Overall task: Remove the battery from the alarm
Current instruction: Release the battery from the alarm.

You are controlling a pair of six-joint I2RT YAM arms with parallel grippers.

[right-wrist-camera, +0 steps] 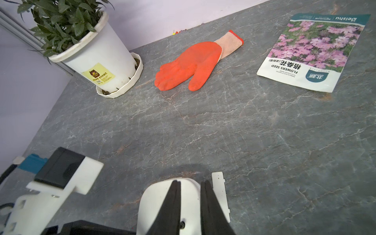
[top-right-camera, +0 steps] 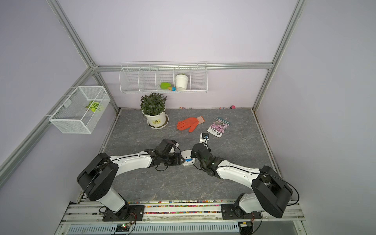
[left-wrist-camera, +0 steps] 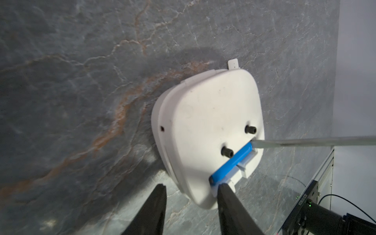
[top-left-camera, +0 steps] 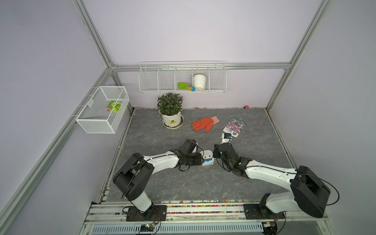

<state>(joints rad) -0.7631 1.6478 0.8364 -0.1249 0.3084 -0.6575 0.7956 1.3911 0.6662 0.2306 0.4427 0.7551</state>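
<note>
Grey marbled tabletop (top-left-camera: 183, 183): alarm (top-left-camera: 208, 157) between left gripper (left-wrist-camera: 192, 186) and right gripper (right-wrist-camera: 190, 182); potted plant (top-left-camera: 170, 114), orange glove (top-left-camera: 204, 124), seed packet (top-left-camera: 234, 125) beyond.

Battery (left-wrist-camera: 232, 162) in recess of alarm (left-wrist-camera: 209, 114) — alarm on table (left-wrist-camera: 81, 81), cover (right-wrist-camera: 220, 195) just beside.

A potted plant (top-left-camera: 170, 110) is standing at the back of the table (top-left-camera: 183, 183), with an orange glove (top-left-camera: 204, 124) and a seed packet (top-left-camera: 234, 125) lying beside it. A wire shelf (top-left-camera: 150, 81) on the wall is holding a white pot (top-left-camera: 199, 81) and a green trowel (top-left-camera: 181, 85).

1 alarm (left-wrist-camera: 207, 114), 1 batt. (left-wrist-camera: 234, 162), 1 glove (right-wrist-camera: 189, 65)
</note>
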